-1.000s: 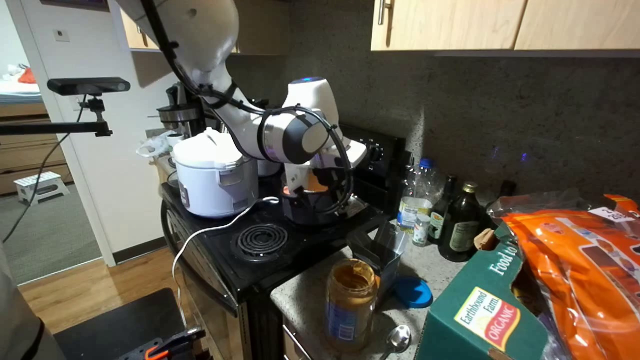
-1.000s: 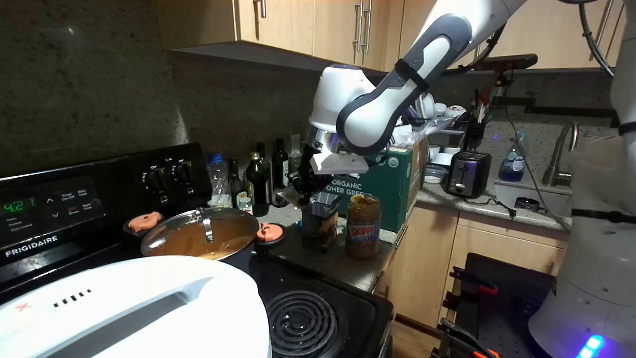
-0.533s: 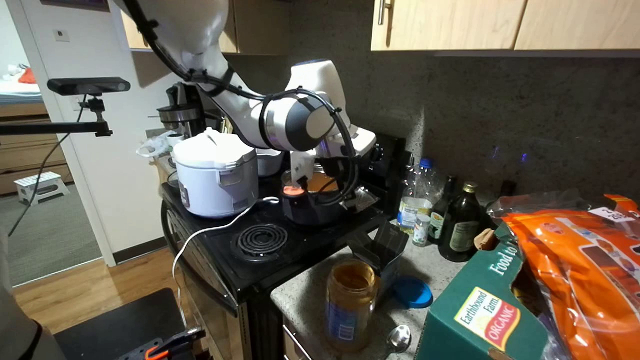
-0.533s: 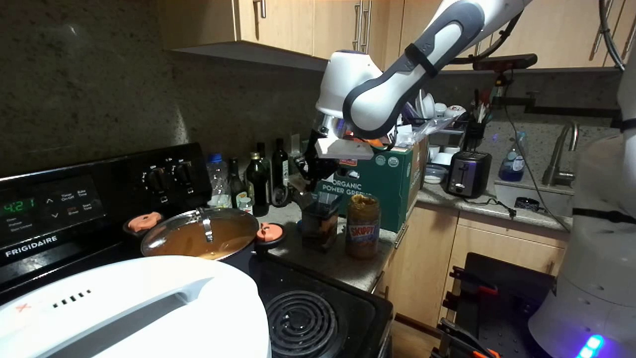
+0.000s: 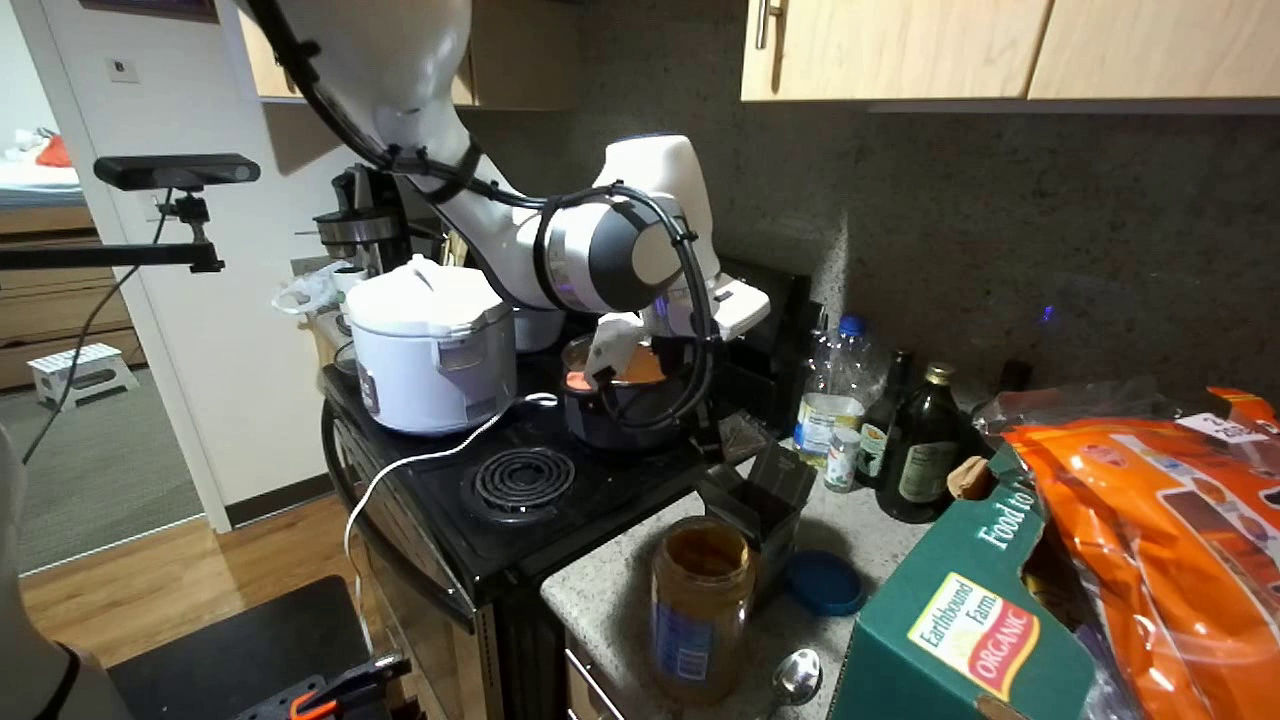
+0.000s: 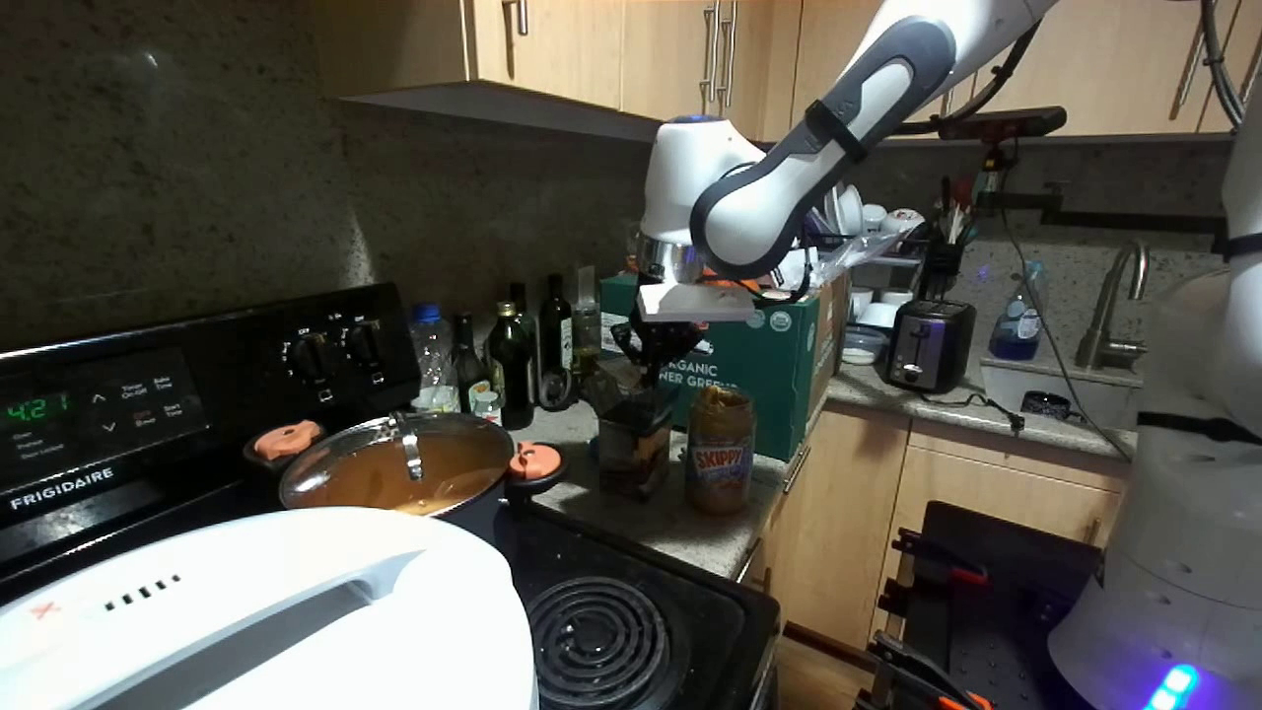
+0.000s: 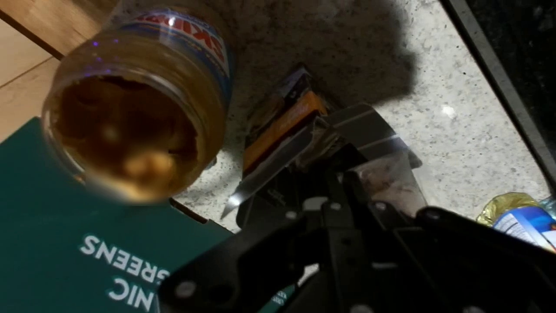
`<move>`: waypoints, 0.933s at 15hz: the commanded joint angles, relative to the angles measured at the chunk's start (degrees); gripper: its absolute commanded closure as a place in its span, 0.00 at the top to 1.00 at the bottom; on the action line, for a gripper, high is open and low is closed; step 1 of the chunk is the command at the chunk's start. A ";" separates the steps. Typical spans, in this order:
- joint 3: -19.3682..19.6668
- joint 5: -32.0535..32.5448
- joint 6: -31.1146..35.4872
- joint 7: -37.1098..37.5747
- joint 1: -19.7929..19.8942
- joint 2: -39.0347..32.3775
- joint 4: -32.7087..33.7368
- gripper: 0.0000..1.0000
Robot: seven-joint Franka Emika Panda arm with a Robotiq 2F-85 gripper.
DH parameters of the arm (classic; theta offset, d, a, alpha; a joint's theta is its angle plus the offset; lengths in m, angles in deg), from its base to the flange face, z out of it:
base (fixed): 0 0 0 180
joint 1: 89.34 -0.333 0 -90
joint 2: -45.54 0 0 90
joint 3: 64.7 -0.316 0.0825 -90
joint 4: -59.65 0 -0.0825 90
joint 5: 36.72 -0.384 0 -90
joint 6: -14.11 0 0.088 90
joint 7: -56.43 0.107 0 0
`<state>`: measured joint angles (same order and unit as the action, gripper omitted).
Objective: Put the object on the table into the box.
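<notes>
a clear packet [image 7: 392,184] juts from the gripper [image 7: 345,179], jaws pinched together on it, near the black box [image 7: 284,132]

The back wall [image 5: 1000,230] is dark and speckled, and a streak of light [image 5: 843,265] falls on it. Pale wooden cupboards [image 6: 572,59] hang above the grey surface [image 5: 610,590]. In an exterior view, a white wall [image 5: 270,430] with dark skirting [image 5: 280,502] meets a wooden floor [image 5: 200,570]; past the floor, a white stool [image 5: 80,360] stands on grey carpet [image 5: 120,470], before some drawers [image 5: 40,310].

counter [image 5: 620,590] | skippy jar [image 5: 700,620] | black box [image 5: 762,508] | blue lid [image 5: 824,583] | spoon [image 5: 798,676] | green carton [image 5: 950,580] | bottles [image 5: 925,450]
</notes>
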<state>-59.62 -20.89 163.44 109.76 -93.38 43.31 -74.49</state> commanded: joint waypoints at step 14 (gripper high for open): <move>-0.58 2.96 -6.17 11.00 -0.11 -3.52 4.53 0.01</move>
<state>-59.88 -18.25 159.17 118.42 -93.57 38.27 -70.25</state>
